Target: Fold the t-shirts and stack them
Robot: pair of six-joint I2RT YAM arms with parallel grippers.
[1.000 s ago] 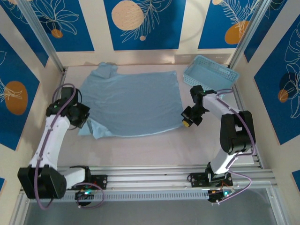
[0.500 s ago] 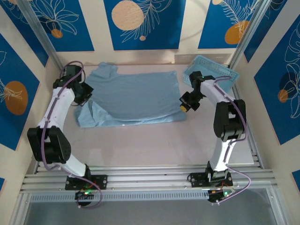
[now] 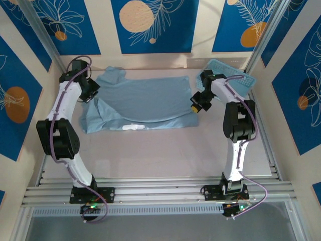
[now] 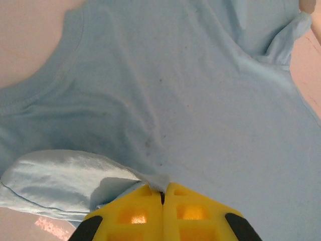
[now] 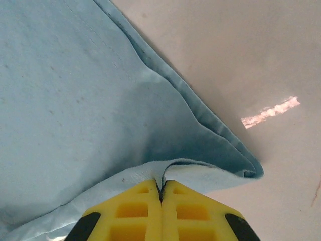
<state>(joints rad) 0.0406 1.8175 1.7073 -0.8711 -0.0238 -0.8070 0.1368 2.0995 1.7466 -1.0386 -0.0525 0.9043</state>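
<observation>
The t-shirt [image 3: 145,100] is soft, light blue knit cotton with stitched hems. It lies mostly flat across the table's [image 3: 160,155] 12 o'clock half, and its near edge is doubled over in a rounded fold. The left gripper [image 4: 162,193] has blocky yellow fingers [image 4: 133,213] pressed together, pinching a puckered bit of cloth at the shirt's 9 o'clock side. The right gripper [image 5: 161,192] is likewise closed tight on a folded hem at the shirt's 3 o'clock edge. A blue lattice basket [image 3: 235,80] sits at 1 o'clock.
</observation>
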